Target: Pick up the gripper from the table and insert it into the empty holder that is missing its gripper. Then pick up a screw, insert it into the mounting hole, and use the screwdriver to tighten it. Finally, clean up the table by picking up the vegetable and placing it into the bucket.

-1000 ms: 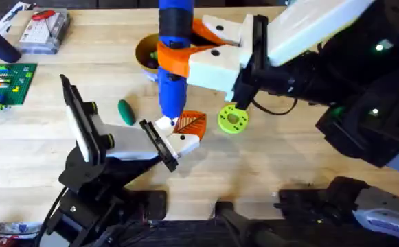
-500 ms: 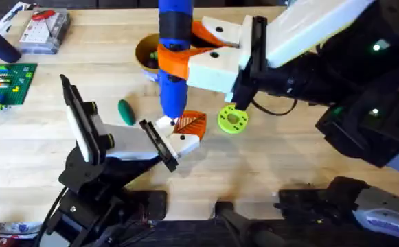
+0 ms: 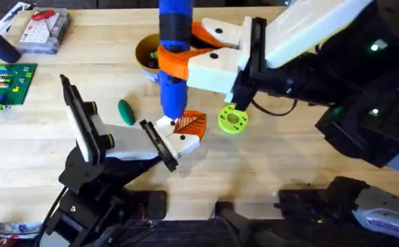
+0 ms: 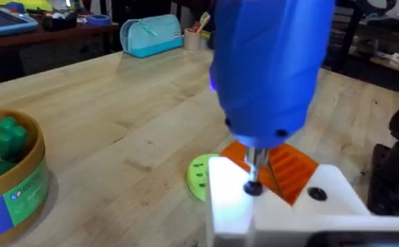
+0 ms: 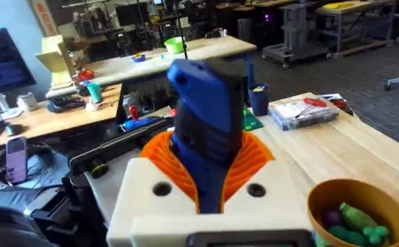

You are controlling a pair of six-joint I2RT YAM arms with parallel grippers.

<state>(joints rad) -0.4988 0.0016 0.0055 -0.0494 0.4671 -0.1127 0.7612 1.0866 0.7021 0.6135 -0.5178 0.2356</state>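
Screwdriver (image 3: 174, 62) upright in right fingers (image 5: 244, 165), tip on gripper (image 3: 183, 134); left fingers shut

Blue screwdriver (image 3: 174, 62), yellow bucket (image 3: 146, 53).

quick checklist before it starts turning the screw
1. Right gripper shut on screwdriver: ok.
2. Screwdriver upright: ok.
3. Tip on the screw in the gripper: ok in the left wrist view.
4. Gripper seated in its holder: cannot tell.
5. Vegetable out of the tool's way: ok.
6. Bucket out of the tool's way: ok, behind it.
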